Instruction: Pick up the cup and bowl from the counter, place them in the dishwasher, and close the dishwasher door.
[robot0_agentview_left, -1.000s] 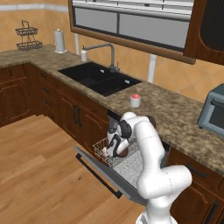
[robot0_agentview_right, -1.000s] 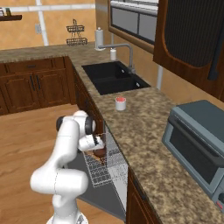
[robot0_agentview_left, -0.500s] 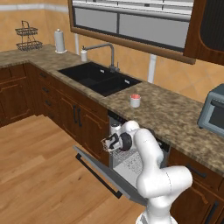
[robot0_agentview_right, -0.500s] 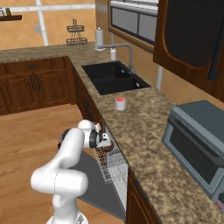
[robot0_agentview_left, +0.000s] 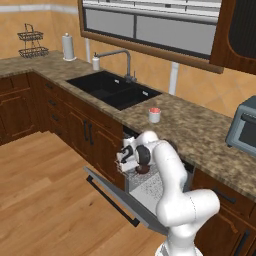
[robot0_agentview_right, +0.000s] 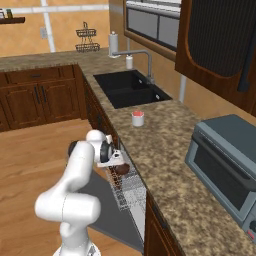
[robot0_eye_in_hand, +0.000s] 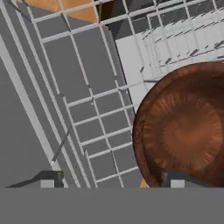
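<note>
You are looking over a white robot arm at a granite tabletop (robot0_agentview_left: 210, 135) above dark wooden cabinets. The dishwasher (robot0_agentview_left: 150, 187) sits under the tabletop, and the dishwasher door (robot0_agentview_left: 117, 195) is partly open, slanting outwards above the wooden floor, its dark bar handle along the near edge. The gripper (robot0_agentview_left: 131, 156) hangs just above the white wire rack (robot0_agentview_right: 127, 187), right in front of the tabletop edge. The bowl (robot0_agentview_left: 141, 170), dark reddish-brown and glossy, rests at the rack just under the gripper. In the hand view the bowl (robot0_eye_in_hand: 186, 127) sits upright with its hollow facing the camera, over the rack wires. The jaws stand wide apart, with one fingertip (robot0_eye_in_hand: 49, 179) to the left over the rack and the other at the bowl's rim; they hold nothing. The cup (robot0_agentview_left: 154, 115), pale with red at its top, stands upright on the tabletop, just right of the black sink (robot0_agentview_left: 112, 90). A grey toaster oven (robot0_agentview_right: 225, 165) sits far right.
</note>
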